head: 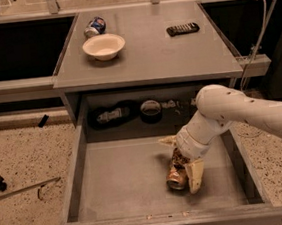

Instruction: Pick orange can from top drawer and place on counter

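Observation:
The orange can [175, 173] lies tilted on the floor of the open top drawer [123, 179], right of its middle. My gripper [181, 159] is down in the drawer right over the can. One cream finger [194, 175] stands against the can's right side and the other finger [167, 141] sits behind its far end, a little apart from it. The jaws stand open around the can. The counter [150, 53] is the grey surface above the drawer.
On the counter stand a white bowl [103, 46], a blue-and-white can [95, 26] and a black remote [182, 28]. Dark objects, among them a roll of tape [151, 110], lie at the back of the drawer. The drawer's right wall [242, 164] is close to my arm.

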{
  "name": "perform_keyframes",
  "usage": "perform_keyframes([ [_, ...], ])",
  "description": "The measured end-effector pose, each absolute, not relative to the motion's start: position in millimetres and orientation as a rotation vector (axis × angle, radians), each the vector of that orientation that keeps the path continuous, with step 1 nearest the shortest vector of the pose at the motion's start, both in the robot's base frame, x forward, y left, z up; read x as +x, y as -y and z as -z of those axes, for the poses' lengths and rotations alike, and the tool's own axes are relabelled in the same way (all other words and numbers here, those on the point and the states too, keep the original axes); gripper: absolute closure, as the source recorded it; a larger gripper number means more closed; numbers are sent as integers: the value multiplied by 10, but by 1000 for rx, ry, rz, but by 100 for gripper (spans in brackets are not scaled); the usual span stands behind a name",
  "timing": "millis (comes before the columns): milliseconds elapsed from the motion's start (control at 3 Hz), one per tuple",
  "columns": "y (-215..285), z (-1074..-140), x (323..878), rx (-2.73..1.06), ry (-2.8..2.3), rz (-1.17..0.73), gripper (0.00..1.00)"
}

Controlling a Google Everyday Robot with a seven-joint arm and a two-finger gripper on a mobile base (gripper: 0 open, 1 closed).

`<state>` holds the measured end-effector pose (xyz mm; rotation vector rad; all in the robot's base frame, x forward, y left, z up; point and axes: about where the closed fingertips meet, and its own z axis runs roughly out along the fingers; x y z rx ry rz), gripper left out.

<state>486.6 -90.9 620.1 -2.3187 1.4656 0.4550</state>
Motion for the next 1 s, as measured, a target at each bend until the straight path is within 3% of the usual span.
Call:
perform_keyframes([
  [333,909,-6201,4865,-2319,-1466,-455,19],
  [1000,909,-6201,4865,-2319,-1466,-455,65],
])
